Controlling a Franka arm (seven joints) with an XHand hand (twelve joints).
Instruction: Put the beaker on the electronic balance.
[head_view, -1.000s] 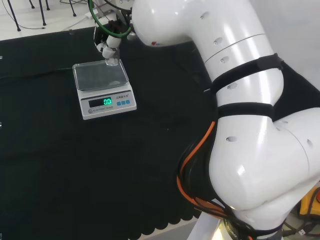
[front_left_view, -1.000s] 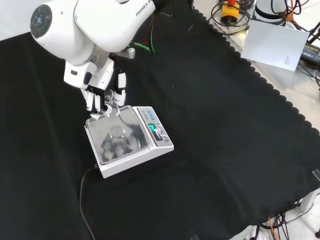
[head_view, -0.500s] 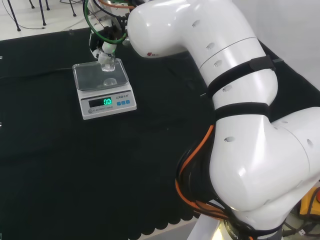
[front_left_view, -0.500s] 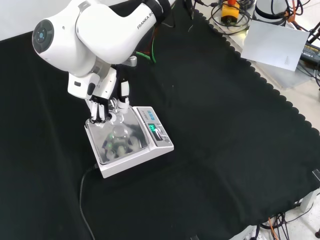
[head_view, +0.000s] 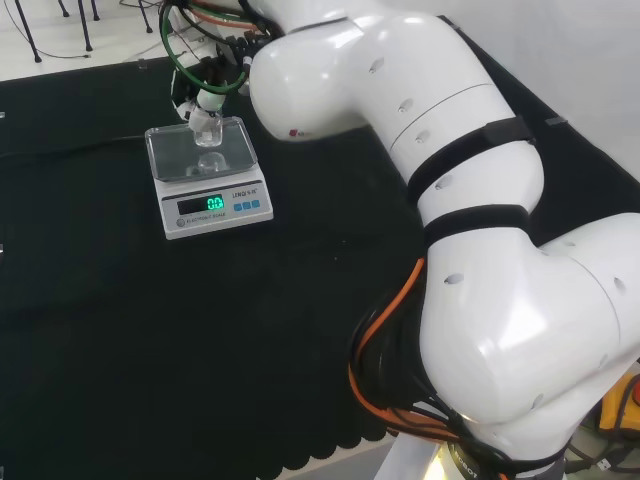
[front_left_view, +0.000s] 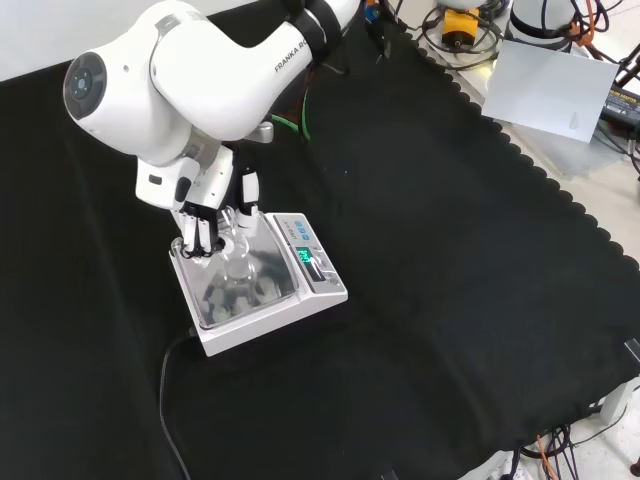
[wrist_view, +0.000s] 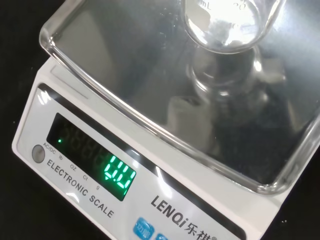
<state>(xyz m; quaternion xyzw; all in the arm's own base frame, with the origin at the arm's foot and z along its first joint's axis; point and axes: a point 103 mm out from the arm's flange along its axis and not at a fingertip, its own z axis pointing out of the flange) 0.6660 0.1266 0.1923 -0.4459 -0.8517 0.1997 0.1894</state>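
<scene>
The electronic balance (head_view: 206, 178) is white with a shiny steel pan (front_left_view: 240, 290) and a lit green display (wrist_view: 119, 174). A small clear glass beaker (head_view: 207, 134) hangs upright over the pan's far part, held from above by my hand (front_left_view: 212, 205) with fingers and thumb curled round it. In the front view the beaker (front_left_view: 238, 255) sits between the fingertips, low over the pan. The wrist view has the beaker's round base (wrist_view: 223, 24) close above its own reflection in the pan (wrist_view: 125, 75). I cannot tell whether the base touches the steel.
A black cable (front_left_view: 167, 395) runs from the balance toward the front of the cloth. A green cable (front_left_view: 290, 97) lies behind the arm. The cloth's scalloped edge (front_left_view: 560, 190) runs along the right of the front view, with a white sheet (front_left_view: 553, 85) beyond it.
My hand has carried the beaker from the pan's far edge inward over the pan and lowered it. The balance has not moved.
</scene>
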